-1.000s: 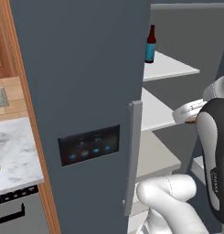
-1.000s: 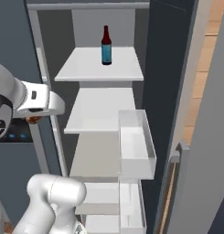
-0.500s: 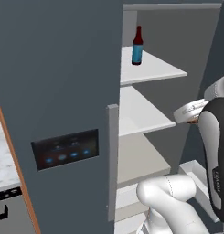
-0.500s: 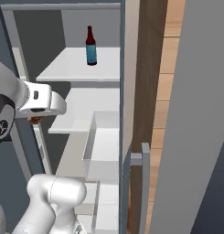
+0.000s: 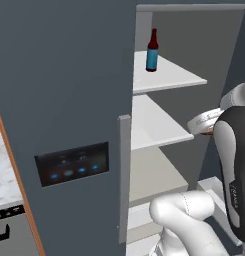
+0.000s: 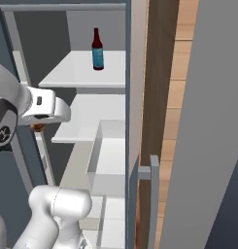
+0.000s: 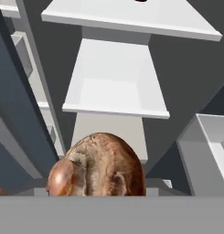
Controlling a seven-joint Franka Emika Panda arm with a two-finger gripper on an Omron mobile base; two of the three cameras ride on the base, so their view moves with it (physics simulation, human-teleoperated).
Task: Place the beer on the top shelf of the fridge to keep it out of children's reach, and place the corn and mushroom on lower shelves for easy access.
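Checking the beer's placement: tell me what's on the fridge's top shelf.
The beer stands upright on the top shelf, alone on what shows. The door covers the shelf's left part in the left base view.

One beer bottle (image 5: 152, 50) stands in the fridge (image 5: 69, 100), alone on the top shelf (image 5: 169, 75). One mushroom (image 7: 97, 167) shows, brown and round, close up in the hand view. Below the top shelf I count two lower shelves (image 5: 154, 125) clearly, pale grey and bare, with more pale surfaces further down that I cannot count for sure. One long vertical handle (image 5: 124, 175) runs down each fridge door, and one blue-lit control panel (image 5: 72, 163) sits beside the left one. One door bin (image 6: 108, 155) juts out in the right base view.
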